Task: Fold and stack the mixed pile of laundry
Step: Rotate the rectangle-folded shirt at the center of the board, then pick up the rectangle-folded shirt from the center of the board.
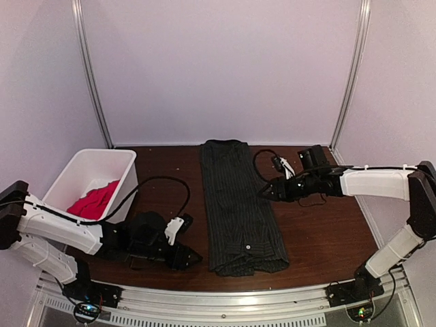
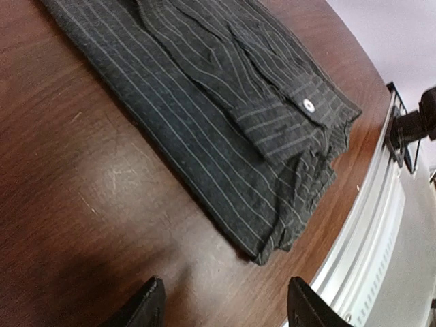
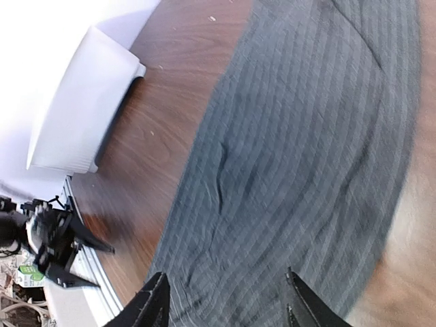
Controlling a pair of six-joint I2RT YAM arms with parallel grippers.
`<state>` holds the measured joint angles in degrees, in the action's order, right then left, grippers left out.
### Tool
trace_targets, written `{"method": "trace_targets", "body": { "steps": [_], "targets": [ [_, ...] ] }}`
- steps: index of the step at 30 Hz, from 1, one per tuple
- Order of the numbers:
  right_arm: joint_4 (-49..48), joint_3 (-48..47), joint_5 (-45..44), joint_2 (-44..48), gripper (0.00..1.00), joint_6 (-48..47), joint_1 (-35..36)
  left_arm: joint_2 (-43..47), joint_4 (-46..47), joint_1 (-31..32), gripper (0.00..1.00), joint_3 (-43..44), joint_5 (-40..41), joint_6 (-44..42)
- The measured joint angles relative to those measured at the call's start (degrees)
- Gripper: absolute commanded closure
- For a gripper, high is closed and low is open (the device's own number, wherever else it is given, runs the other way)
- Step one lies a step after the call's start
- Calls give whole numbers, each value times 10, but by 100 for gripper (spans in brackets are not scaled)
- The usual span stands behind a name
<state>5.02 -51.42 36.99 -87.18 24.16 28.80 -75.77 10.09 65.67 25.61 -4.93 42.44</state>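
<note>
Shirt [image 1: 238, 204] is laid lengthwise between left gripper [image 2: 228, 310] and right gripper [image 3: 225, 308]; both pairs of jaws are held apart.

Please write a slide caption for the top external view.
Pinstriped shirt folded into a long strip between the open left gripper and open right gripper; red T-shirt in the white bin.

left arm [image 1: 65, 230] | right arm [image 1: 376, 182] | white shells | black joints | black looping cables [image 1: 160, 178]

My right gripper [image 3: 227, 303] hangs with fingers spread wide over the pinstriped shirt [image 3: 306, 136]; the white bin [image 3: 82, 102] sits at ten o'clock on the brown table [image 3: 174, 82].
</note>
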Motion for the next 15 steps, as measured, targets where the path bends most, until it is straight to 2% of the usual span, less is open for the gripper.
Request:
{"method": "trace_targets", "body": {
  "steps": [3, 7, 15],
  "targets": [
    [25, 57, -5, 27, 43, 2, -10, -35, 48, -24, 38, -3, -24, 54],
    [50, 140, -5, 31, 44, 19, -15, -87, 103, -26, 40, -11, -56, 112],
    [26, 233, 23, 78, 50, 48, -15, -177, 180, -27, 55, 20, -95, 150]
  ]
}}
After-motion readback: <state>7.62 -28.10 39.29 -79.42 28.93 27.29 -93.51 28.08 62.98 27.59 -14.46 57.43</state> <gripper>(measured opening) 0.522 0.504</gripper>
